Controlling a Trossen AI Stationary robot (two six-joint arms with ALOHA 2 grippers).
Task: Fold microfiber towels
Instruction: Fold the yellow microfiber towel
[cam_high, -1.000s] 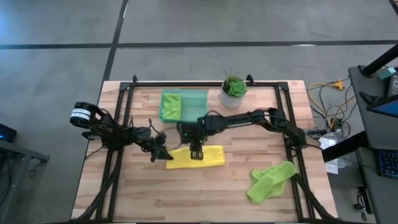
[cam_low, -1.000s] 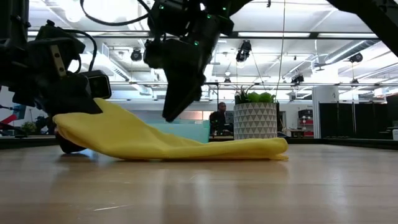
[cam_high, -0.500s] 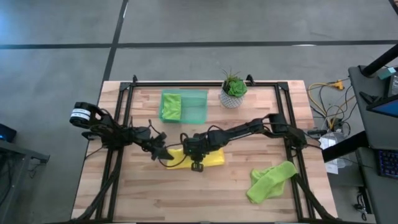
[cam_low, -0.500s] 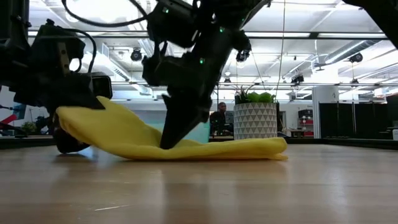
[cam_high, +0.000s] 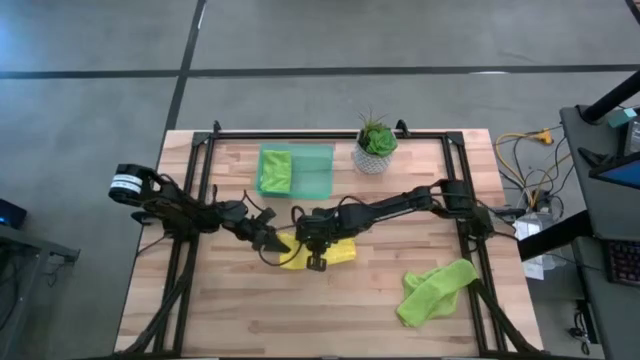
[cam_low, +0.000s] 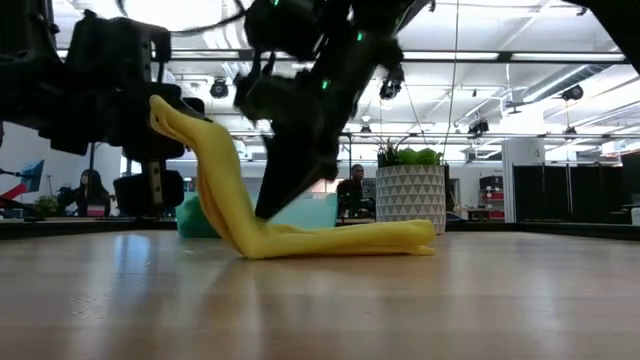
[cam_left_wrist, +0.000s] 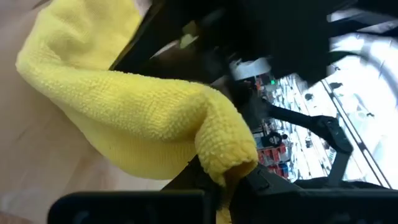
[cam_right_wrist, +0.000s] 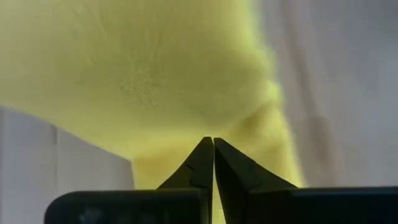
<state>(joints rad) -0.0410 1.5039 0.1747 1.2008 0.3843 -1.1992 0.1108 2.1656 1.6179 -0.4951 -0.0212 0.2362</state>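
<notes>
Near the middle of the high view, the yellow towel (cam_high: 330, 252) lies on the wooden table (cam_high: 230, 310), one end flat and the other lifted. The left gripper (cam_high: 275, 238), reaching in from the frame's left, has its fingers clamped on that raised corner; the low view shows the cloth (cam_low: 290, 235) rising steeply toward the upper left of the frame. The right gripper (cam_high: 316, 262) presses down on the towel just beside it, its fingers (cam_right_wrist: 230, 171) squeezed together with nothing between them (the tips meet in the right wrist view). A lime green towel (cam_high: 435, 290) lies crumpled at the lower right, well apart. Another green towel (cam_high: 274, 170) sits in the translucent green tray (cam_high: 315, 172) at upper centre, beside a potted plant (cam_high: 375, 145).
</notes>
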